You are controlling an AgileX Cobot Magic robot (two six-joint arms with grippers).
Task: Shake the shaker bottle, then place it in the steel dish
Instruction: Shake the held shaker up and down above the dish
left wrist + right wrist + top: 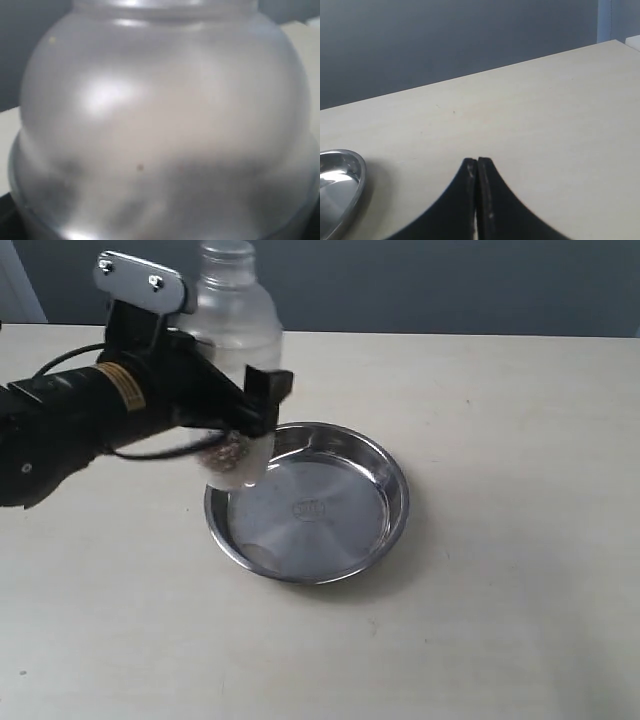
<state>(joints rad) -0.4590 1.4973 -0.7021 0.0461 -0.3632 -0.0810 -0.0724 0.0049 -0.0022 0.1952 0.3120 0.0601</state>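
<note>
And the left tool (235,425) pinches the bottle (240,325) upright off the counter, base over the dish (395,490) rim toward the counter's left edge, not yet set down, shaking unclear, right tool (477,170) pressed together.

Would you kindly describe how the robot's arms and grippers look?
The left arm is black with a yellow label, a looping black cable and a silver screwed bracket above the left gripper. The right gripper has black, tapered jaws with scuffed inner edges.
</note>
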